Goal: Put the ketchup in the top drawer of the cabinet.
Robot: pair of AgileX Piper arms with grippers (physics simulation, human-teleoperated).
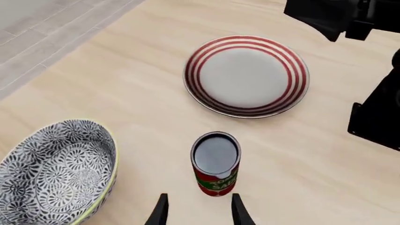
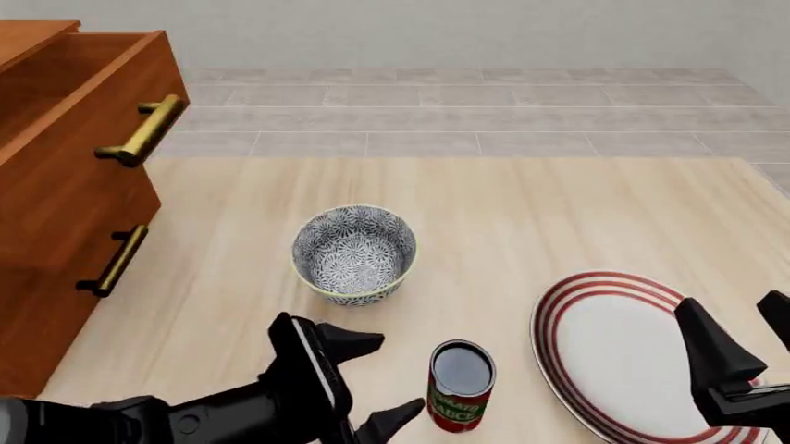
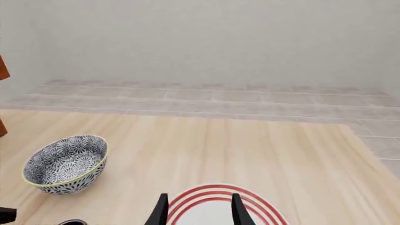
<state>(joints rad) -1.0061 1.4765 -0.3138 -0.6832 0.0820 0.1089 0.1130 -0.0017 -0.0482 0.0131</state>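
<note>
Left gripper [image 2: 380,379] spread beside the upright ketchup [image 2: 461,386], not touching it.
Judged next: centre the can between the fingers before squeezing. Right gripper [image 3: 198,211], spread, hovers over the plate [image 2: 593,347]; beyond, the bowl [image 2: 354,252] and open top drawer [image 2: 105,120].

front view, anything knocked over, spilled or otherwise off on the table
Nothing stands out. The ketchup stands upright between the bowl and the plate, both sitting flat. The top drawer is pulled open.
</note>
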